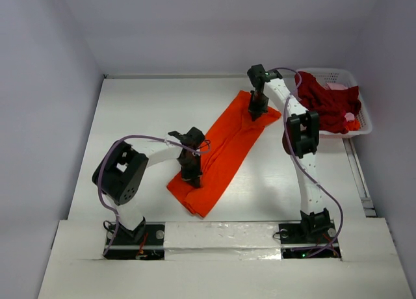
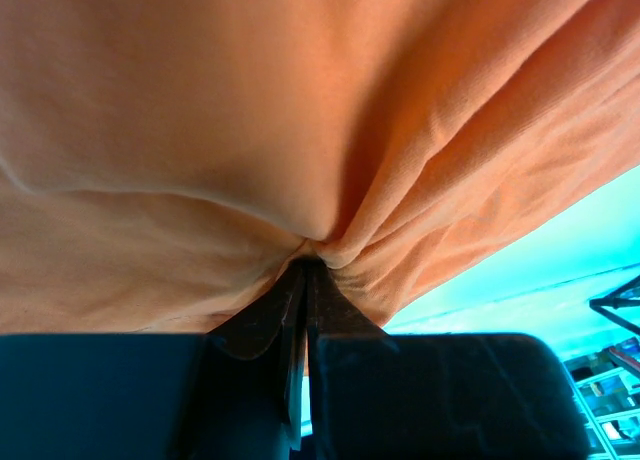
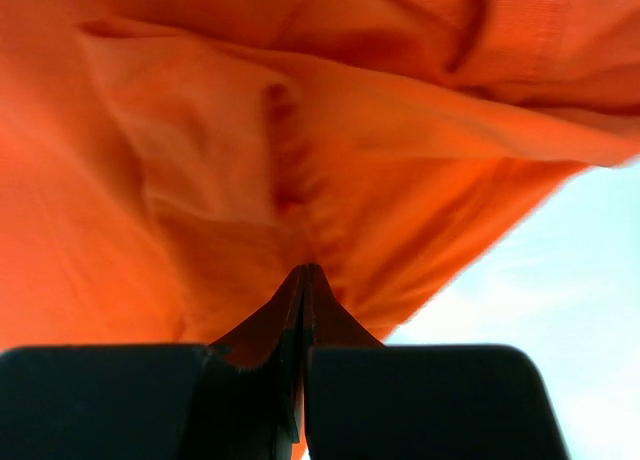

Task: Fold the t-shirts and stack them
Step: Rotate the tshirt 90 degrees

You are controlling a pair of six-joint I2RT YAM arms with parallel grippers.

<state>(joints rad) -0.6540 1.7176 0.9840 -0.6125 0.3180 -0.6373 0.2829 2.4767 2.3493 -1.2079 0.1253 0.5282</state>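
We see the orange-red t-shirt (image 1: 224,146) folded into a long band, lying diagonally across the middle of the white table (image 1: 143,117), near end toward the left arm, far end toward the basket. The left gripper (image 1: 190,175) comes down on the near end of the band, close to its left edge. In the left wrist view, its fingers (image 2: 290,300) are pressed together with a pucker of orange cloth pinched at the tips. The right gripper (image 1: 258,110) sits on the far end of the same shirt. In the right wrist view, its fingers (image 3: 290,310) are also closed tight, with orange fabric gathered at the tips. So both are clamped on the shirt, one at each end. The dark crimson t-shirt (image 1: 328,104) lies crumpled in the white lattice basket (image 1: 364,120) at the far right corner, spilling a bit over its left rim. A bit of pink cloth (image 1: 338,86) shows behind it in the basket.
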